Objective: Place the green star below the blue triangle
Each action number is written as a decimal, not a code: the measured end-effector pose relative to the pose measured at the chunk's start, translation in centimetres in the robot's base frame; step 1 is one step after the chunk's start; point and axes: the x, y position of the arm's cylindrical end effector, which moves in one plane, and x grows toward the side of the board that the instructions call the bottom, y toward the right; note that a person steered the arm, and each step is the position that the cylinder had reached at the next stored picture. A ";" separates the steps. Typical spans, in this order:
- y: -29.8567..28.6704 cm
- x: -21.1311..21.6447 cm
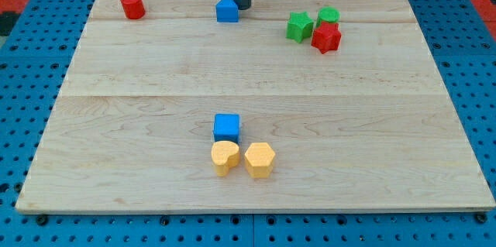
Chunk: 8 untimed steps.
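My tip [242, 7] touches the blue triangle [227, 9] at its 2 o'clock, off-target.
A bare rod, no fingers to spread; the green star [299, 26] waits at the triangle's 3 o'clock, against the red star [326, 38], needing a push toward 6 o'clock.

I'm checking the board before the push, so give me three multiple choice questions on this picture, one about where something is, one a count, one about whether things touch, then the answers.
1. Where is my tip?
A. just right of the blue triangle, near the view's top
B. beside the blue cube
C. by the red cylinder

2. How many yellow blocks are there?
A. one
B. two
C. three

3. The green star is:
A. alone
B. packed close beside the red star
C. stacked on the blue cube

Answers: 1 A, the rod ends beside the triangle. 2 B, a yellow heart and a yellow hexagon sit below the blue cube. 3 B, it sits close beside the red star with no clear gap.
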 end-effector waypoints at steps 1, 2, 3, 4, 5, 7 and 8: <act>8.4 -1.9; 14.1 -2.4; 15.4 -2.1; 12.9 1.3; 9.1 5.1; 5.7 9.6; 6.0 13.4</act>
